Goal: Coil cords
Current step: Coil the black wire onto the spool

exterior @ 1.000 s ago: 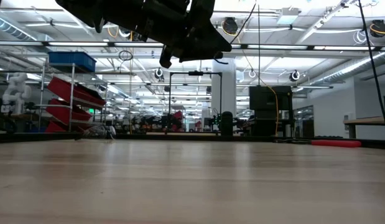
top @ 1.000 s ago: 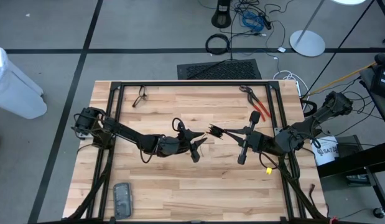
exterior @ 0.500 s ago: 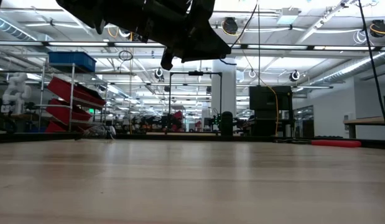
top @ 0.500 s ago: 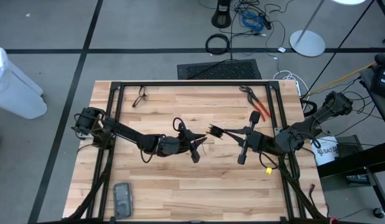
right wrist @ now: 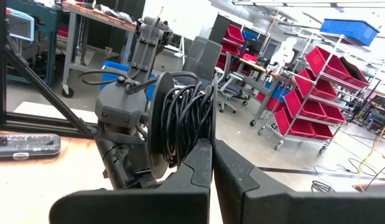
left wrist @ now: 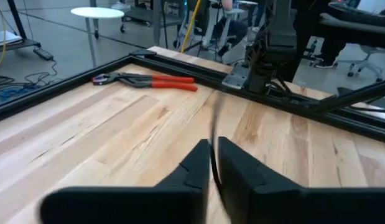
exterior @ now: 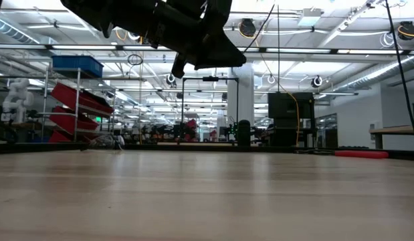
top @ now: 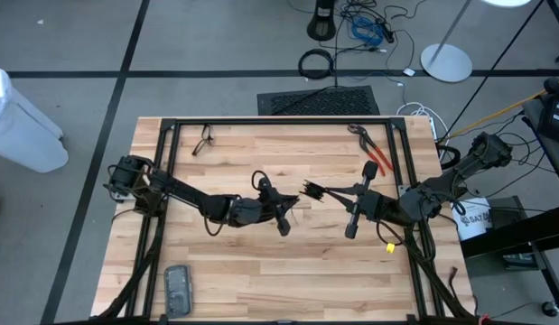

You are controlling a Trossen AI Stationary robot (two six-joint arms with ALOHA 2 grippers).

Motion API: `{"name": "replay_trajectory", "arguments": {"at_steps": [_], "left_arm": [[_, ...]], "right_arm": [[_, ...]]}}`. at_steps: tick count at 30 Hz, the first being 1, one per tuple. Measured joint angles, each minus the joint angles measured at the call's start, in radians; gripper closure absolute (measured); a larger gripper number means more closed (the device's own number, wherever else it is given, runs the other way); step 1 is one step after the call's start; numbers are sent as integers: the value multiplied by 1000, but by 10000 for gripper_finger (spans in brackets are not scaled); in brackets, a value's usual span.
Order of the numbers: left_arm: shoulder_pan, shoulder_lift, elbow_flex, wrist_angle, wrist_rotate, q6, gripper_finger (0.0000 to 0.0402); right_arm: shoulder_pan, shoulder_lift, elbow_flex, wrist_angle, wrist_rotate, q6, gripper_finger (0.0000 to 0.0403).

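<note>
The thin black cord is mostly wound on a spool at the tips of my right gripper [right wrist: 211,149], which is shut and held above the table's middle [top: 312,190]. One loose strand [left wrist: 214,118] runs from there to my left gripper [left wrist: 212,163], shut on it just left of the spool [top: 284,215]. Both grippers hang well above the wooden table [top: 261,262]. The cord's end piece does not show. My left gripper pinches a single strand of the cord [left wrist: 213,138] between its two fingers. The fingers come nearly level from the table's left. The strand rises out of them toward the spool, clear of the table. My right gripper holds the spool by its rim at its fingertips [right wrist: 203,134]. The fingers come level from the table's right. The loops stand upright at the fingertips, lifted clear of the table.
Red-handled pliers [top: 374,155] lie at the far right of the table. A small dark object [top: 204,140] sits far left, a grey remote-like device [top: 177,289] near left. A black metal frame [top: 279,120] runs around the tabletop.
My left gripper has shut on the cord strand, its fingers drawing together from a wide gap. Neither arm has shifted, and the spool has stayed in my right gripper.
</note>
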Motion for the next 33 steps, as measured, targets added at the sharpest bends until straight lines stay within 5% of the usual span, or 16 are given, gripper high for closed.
{"name": "replay_trajectory", "arguments": {"at_steps": [3,19,33], "left_arm": [[6,0,0,-20,1,-1,392],[9,1,25,15,5,0,399],[7,130,240,9,52,84,400]], "right_arm": [[0,0,0,1,0,0,403],[0,0,0,6,0,0,403],[-9,67,0,36,135,-41,403]]}}
